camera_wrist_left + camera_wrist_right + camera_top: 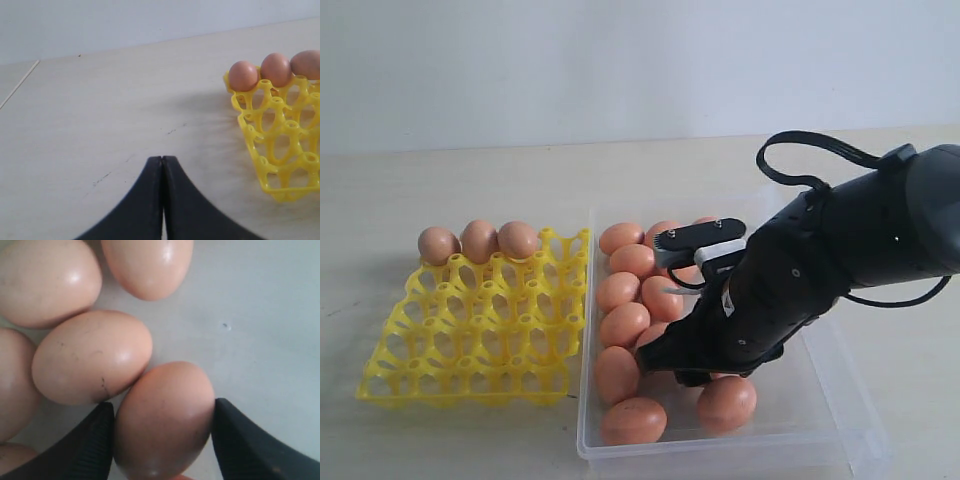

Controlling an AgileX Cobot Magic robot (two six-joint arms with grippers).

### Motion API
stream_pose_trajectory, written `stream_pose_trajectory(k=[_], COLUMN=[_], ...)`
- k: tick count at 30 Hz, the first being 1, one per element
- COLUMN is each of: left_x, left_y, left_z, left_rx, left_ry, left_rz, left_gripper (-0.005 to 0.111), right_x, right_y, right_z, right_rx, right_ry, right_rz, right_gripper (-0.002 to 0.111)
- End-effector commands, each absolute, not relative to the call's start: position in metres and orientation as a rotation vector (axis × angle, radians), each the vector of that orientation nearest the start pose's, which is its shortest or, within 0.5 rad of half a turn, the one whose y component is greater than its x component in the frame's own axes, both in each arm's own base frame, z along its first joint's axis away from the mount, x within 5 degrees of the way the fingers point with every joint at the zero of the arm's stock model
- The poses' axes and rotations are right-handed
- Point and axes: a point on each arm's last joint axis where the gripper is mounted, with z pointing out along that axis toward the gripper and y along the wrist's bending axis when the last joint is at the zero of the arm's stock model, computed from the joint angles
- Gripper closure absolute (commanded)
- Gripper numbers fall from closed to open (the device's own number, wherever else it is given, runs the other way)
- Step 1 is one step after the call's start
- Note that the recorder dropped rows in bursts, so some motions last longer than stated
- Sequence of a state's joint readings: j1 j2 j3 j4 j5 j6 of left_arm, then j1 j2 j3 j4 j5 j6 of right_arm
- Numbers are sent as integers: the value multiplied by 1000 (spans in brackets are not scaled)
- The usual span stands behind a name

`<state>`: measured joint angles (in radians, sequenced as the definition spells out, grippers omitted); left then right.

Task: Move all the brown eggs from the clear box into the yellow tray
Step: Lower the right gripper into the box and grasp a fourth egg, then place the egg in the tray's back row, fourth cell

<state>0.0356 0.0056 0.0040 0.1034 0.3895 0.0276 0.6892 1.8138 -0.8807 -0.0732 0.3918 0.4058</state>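
Right claw (162, 407) straddles one brown egg (160, 427) in the clear box (802, 402); grip unconfirmed. Left claw (162, 159) is closed, empty. Treat eggs as brittle, smooth: pinch the broad sides lightly. Yellow tray (470, 340) holds three.

**Table** (430, 440): pale beige, matt, flat top. A few small dark scuffs (172, 131) are noted on it in the left wrist view.

Directly carried: 2 items.

1. **Yellow tray** (450, 395): set flat on the left of the exterior view.
2. **Clear box** (800, 390): set flat just beside the tray, on its right. The 2 are placed edge to edge. Contact between them cannot be confirmed.

The rest of the top is left bare.
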Motion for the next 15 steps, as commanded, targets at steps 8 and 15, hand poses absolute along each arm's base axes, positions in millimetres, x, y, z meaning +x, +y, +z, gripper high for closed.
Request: stream_pose_trajectory(k=[8, 15], left_x=[52, 52], left_y=[5, 5], left_z=[179, 179], left_rx=[55, 55], left_ry=[1863, 1863], left_rz=[136, 136], left_gripper=[107, 107], right_x=[250, 265], right_y=[198, 222], right_z=[193, 235], right_rx=[-654, -823], right_ry=[2437, 1828], right_rz=[277, 405], right_gripper=[108, 108])
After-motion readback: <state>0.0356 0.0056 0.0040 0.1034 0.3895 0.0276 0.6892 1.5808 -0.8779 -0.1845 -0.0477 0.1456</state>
